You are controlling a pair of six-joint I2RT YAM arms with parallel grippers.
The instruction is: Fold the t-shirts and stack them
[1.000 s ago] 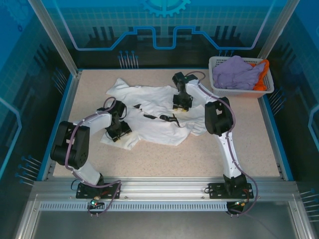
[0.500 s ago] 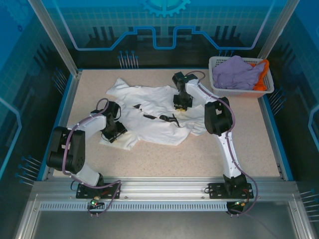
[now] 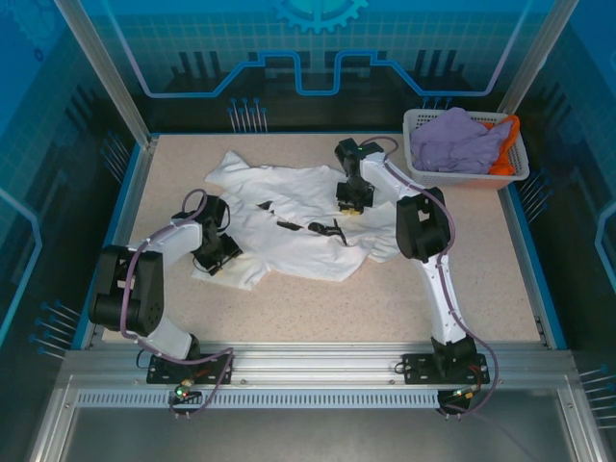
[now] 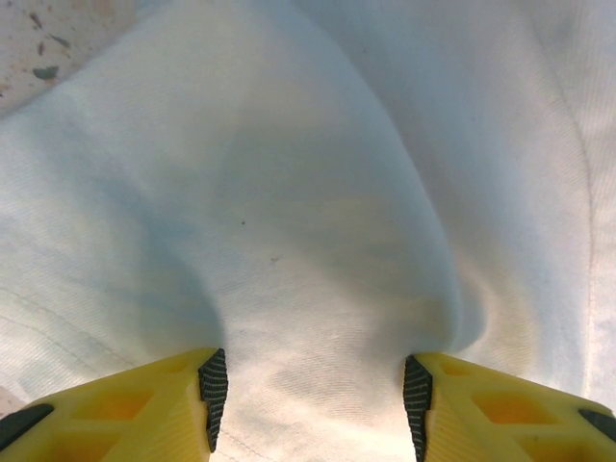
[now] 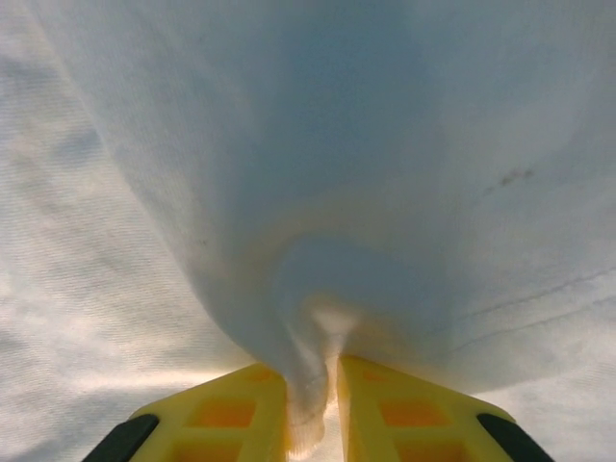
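White t-shirt (image 3: pixel 298 226) is what you should look at first. It lies spread out and wrinkly on the table (image 3: pixel 385 298). It is to the left of the basket (image 3: pixel 462 179) in the top view, and a bit nearer to you than the basket is. You can see small black marks on its chest. One sleeve sticks out on the far side from the basket.

Lavender t-shirt (image 3: pixel 457 140) sits in a heap inside the basket. Orange t-shirt (image 3: pixel 507 144) is in the basket too, tucked against the basket's right end with only a little bit peeking out.

Your right gripper (image 5: pixel 313 385) is down on the side of the white t-shirt closest to the basket. Its two yellow fingers (image 5: pixel 395 414) are squeezed almost together. A thin fold of white cloth is pinched between them, and the cloth rises up from the pinch like a little tent.

Your left gripper (image 4: pixel 313 385) is at the corner of the white t-shirt that is farthest from the basket, at a sleeve. Its fingers stand wide apart. White cloth lies between them in a soft bump, but the fingers are not squeezing it. A small patch of speckled table shows past the cloth in the top corner of the left wrist view.
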